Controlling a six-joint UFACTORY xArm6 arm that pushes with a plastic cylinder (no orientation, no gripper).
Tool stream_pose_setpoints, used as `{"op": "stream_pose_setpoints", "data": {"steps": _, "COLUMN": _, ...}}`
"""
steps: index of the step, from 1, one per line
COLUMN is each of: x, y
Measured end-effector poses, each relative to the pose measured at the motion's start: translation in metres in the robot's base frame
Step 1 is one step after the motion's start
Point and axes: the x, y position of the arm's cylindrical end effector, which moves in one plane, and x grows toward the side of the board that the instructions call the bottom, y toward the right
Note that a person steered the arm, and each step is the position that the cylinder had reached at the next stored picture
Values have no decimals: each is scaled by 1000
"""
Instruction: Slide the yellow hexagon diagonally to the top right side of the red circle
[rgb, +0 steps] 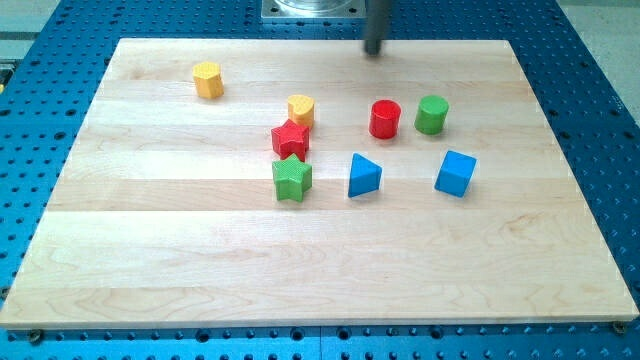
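The yellow hexagon (208, 79) lies near the board's top left. The red circle (385, 118) stands right of the middle in the upper half, far to the hexagon's right and a little lower. My tip (374, 51) is at the board's top edge, just above the red circle and well apart from it. It is far to the right of the yellow hexagon and touches no block.
A green circle (432, 114) stands close to the right of the red circle. A second yellow block (301, 108) touches a red star (290, 138). Below them lie a green star (292, 178), a blue triangle (363, 175) and a blue cube (456, 172). The wooden board (200, 260) rests on a blue perforated table.
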Motion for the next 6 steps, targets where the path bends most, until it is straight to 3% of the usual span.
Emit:
{"op": "stream_pose_setpoints", "data": {"steps": 1, "x": 17, "y": -151}}
{"op": "stream_pose_setpoints", "data": {"steps": 2, "x": 60, "y": -241}}
{"op": "stream_pose_setpoints", "data": {"steps": 3, "x": 106, "y": -216}}
{"op": "stream_pose_setpoints", "data": {"steps": 4, "x": 85, "y": -149}}
{"op": "stream_pose_setpoints", "data": {"steps": 5, "x": 47, "y": -156}}
{"op": "stream_pose_setpoints", "data": {"steps": 6, "x": 78, "y": -87}}
